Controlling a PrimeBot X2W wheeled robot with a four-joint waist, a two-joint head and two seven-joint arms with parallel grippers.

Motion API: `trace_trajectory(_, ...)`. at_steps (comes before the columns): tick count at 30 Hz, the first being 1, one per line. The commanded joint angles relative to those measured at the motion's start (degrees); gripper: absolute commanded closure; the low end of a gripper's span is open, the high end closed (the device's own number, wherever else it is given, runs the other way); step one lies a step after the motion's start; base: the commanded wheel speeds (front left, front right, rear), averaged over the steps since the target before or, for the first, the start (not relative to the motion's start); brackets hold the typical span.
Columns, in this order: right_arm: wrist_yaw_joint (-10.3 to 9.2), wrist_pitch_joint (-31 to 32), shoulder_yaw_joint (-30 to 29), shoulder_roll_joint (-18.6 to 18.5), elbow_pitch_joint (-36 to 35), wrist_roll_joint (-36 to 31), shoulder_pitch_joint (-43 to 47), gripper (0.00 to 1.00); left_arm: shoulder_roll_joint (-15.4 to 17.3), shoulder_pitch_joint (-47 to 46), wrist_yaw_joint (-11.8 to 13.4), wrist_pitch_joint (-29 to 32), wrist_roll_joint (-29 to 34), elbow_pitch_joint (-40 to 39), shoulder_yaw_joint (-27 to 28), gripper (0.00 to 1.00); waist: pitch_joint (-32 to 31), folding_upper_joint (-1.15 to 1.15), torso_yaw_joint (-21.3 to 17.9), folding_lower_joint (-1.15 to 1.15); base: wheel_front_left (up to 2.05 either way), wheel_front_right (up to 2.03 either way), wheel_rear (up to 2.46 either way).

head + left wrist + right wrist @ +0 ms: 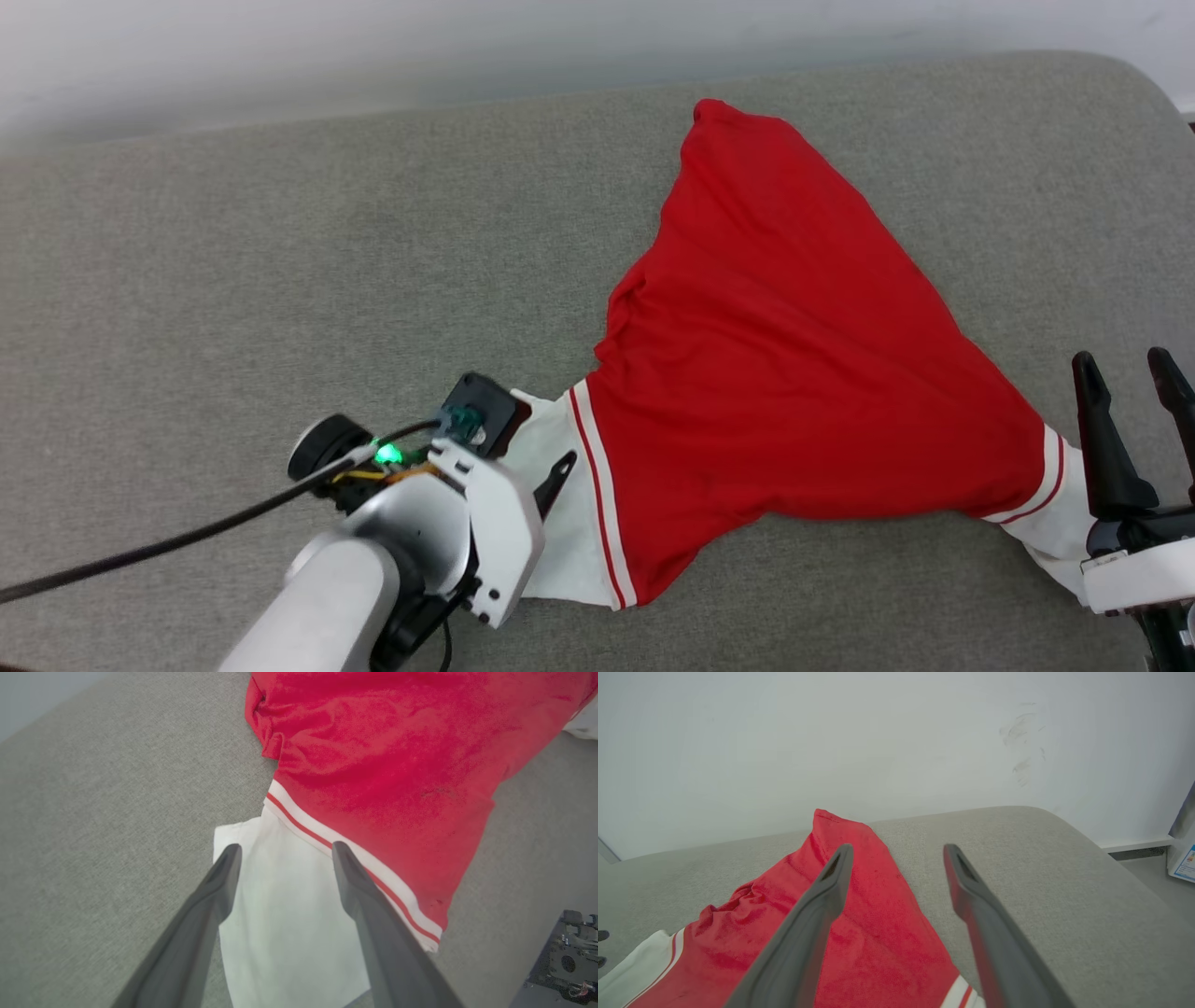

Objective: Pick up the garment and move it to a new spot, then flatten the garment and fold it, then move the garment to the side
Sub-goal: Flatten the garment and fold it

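The garment (775, 355) is a red jersey lying bunched in a rough triangle on the grey padded surface (280, 261), plain red side up, with a white sleeve at each near corner. My left gripper (551, 471) hovers open over the left white sleeve (289, 914), its fingers (219, 882) straddling the cloth just short of the red-and-white trim (355, 858). Beside the right sleeve (1050, 523), my right gripper (1128, 366) is open and holds nothing. In the right wrist view the open right gripper (899, 849) points along the garment (859, 914) toward its far tip.
A pale wall (878, 742) runs behind the grey surface (1041, 868), whose far right corner is rounded. Floor and a box corner (1183, 858) lie past that edge. A black cable (187, 537) trails from my left wrist. The surface's left half is bare grey fabric.
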Motion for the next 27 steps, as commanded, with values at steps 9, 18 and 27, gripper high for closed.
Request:
trace_trajectory(9, -0.02, -2.6, 1.8, -0.2, 3.2, 0.6, -1.7, 0.0, -0.8, -13.4, 0.0, 2.8, 0.1, 10.6, -6.6, 0.0, 4.2, 0.0, -2.7, 0.0, 0.0, 0.0, 0.0)
trace_trajectory(18, -0.02, -4.0, 2.4, -1.1, 4.9, 0.4, -2.1, 0.0, -1.0, -17.2, 0.0, 3.0, -2.2, 21.0, -10.1, 0.75, 5.2, 0.0, -4.2, 0.0, 0.0, 0.0, 0.0)
trace_trajectory(27, -0.02, -4.2, 1.5, -1.4, 5.6, 0.1, -1.2, 0.0, 1.6, -15.2, 2.7, -5.2, -4.8, 23.6, -5.5, 1.0, 3.7, 0.0, -2.8, 0.0, 0.0, 0.0, 0.0)
